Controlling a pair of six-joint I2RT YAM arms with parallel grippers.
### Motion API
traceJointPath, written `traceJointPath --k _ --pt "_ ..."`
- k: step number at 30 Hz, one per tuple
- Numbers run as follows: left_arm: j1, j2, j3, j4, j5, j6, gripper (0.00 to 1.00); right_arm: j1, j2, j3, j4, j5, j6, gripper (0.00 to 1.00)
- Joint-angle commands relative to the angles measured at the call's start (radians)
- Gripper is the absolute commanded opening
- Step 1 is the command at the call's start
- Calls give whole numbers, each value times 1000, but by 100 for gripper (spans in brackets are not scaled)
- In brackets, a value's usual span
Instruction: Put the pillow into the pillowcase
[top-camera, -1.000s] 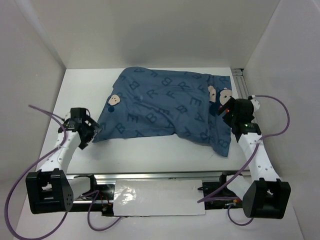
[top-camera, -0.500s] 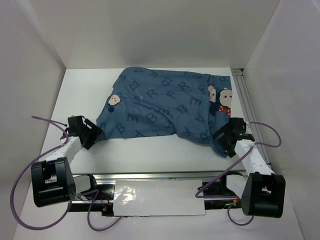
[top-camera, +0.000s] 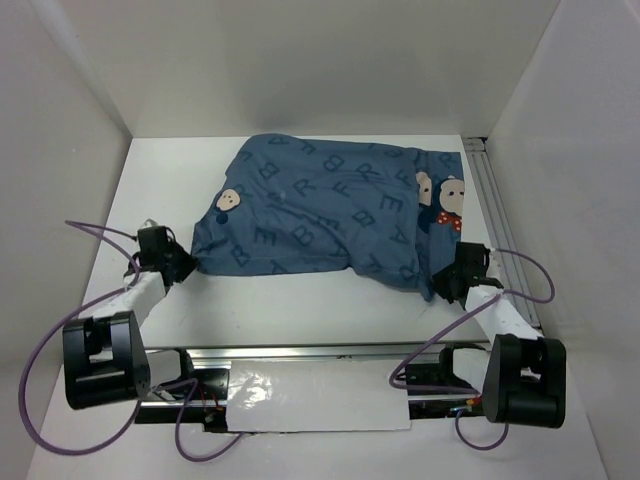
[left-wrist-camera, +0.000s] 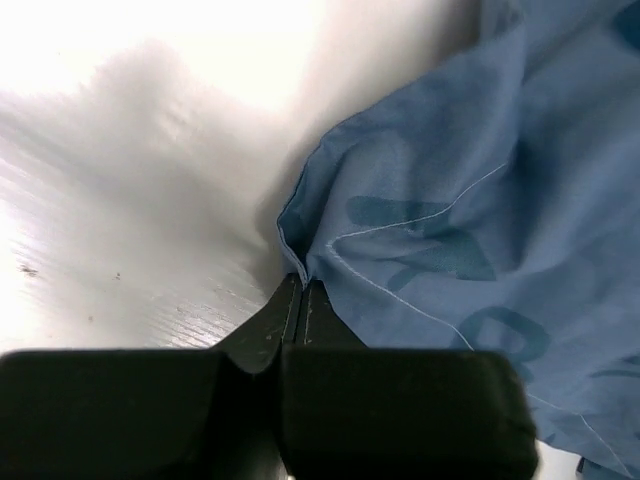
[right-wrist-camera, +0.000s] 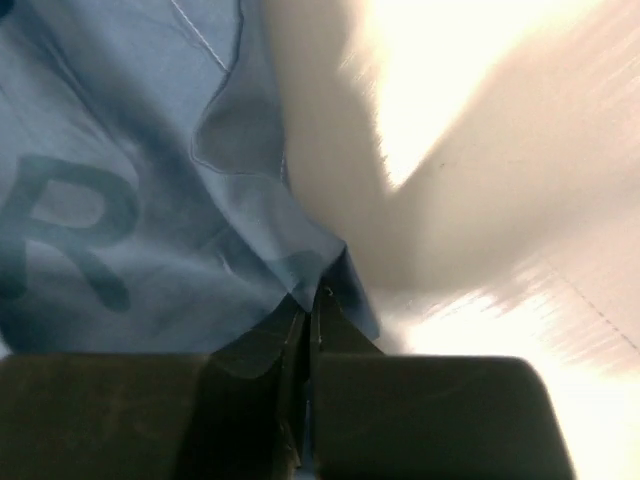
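1. A flat white bench (top-camera: 300, 305) fills most of the overhead view.
2. A large blue fabric pillowcase (top-camera: 330, 215), printed with darker blue letters and cartoon mouse faces with red bows, lies across the centre and upper right of the overhead frame. It is puffed up and rumpled. The pillow cannot be seen anywhere. Judging by the bulge, it is probably already inside.
3. The left fingers (left-wrist-camera: 275, 325) sit at the pillowcase's lower left corner, left of centre in the overhead frame. They are pressed together, pinching the stitched tip of that corner.
4. The right fingers (right-wrist-camera: 340, 330) sit at the pillowcase's lower right corner, on the right of the overhead frame. They are closed on a fold of the blue fabric edge.
5. The step in hand looks like drawing the pillowcase straight over its filling. To do it well, move both corners evenly and together, low over the bench. Move gently, because each grip holds only a thin tip of cloth that could slip free.
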Motion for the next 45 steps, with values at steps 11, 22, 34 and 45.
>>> traceJointPath --k 11,22,34,45 --pt "-17 -232 544 -279 -360 96 0 -3 -251 331 88 428 -194 0" --pt "2 170 1860 -474 -57 289 0 -3 -235 455 133 358 -317 0" --pt "2 -8 1962 -276 -150 396 0 -3 -248 772 204 528 -354 0" --pt "-192 -204 1922 -181 -404 648 0 -3 -205 1159 200 914 -729 0"
